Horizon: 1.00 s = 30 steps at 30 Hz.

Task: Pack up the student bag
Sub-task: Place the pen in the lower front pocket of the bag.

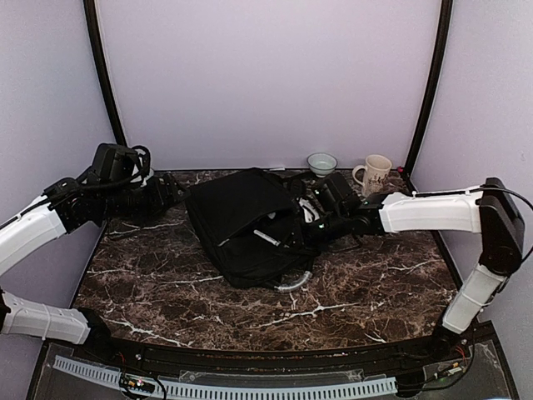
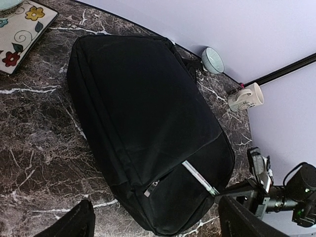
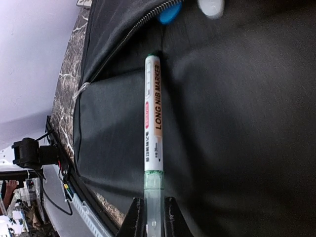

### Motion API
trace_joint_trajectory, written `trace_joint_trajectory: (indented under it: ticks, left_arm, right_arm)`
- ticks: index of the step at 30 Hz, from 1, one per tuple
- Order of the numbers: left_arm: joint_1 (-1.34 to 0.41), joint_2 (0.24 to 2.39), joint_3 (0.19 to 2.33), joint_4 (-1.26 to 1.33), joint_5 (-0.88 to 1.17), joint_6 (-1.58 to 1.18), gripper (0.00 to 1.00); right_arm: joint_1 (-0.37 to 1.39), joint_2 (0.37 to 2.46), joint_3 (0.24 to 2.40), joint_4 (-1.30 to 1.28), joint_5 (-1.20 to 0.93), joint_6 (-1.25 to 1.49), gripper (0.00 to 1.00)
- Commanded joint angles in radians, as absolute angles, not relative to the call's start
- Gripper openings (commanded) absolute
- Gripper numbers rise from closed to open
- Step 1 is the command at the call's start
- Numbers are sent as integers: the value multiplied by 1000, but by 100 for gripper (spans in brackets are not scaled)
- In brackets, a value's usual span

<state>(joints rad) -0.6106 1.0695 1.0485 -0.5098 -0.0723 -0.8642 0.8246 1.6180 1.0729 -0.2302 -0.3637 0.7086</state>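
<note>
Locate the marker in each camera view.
Top external: marker mid-picture, over the student bag, at the right gripper tip.
Left wrist: marker lower right, slanting over the bag's edge.
Right wrist: marker centre, upright, its bottom end between the fingers.
Shared landmark: the black bag beneath it.

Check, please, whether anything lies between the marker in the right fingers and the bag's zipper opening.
Nothing visible blocks it. The marker, shut in the right fingers, lies over the bag, its tip just short of the zipper. A blue thing sits at the opening beyond.
</note>
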Motion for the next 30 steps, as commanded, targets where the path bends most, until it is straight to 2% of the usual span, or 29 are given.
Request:
trace_joint_trajectory:
  ticks: [1, 10, 16, 19, 22, 27, 30]
  left_arm:
    - [-609, 1031, 1026, -545, -71, -812, 87]
    - [-609, 993, 1004, -579, -79, -848, 85]
    - [-610, 1035, 1016, -579, -67, -836, 84]
    - [-609, 1078, 1042, -588, -53, -814, 84]
    - [-609, 1111, 1064, -590, -45, -792, 84]
    - [-610, 1143, 1078, -583, -33, -781, 84]
    - [-609, 1160, 1086, -579, -19, -778, 84]
  right_arm:
    - [816, 1757, 1211, -116, -354, 661, 2]
    - [805, 1925, 1334, -26, -336, 670, 3]
    - [802, 1985, 1334, 131, -322, 724, 11]
    - [802, 1988, 1310, 217, -283, 738, 13]
    - [804, 1980, 1243, 363, -218, 739, 21]
    - [822, 1963, 1088, 686, -60, 708, 19]
    - [838, 1981, 1071, 791, -3, 652, 18]
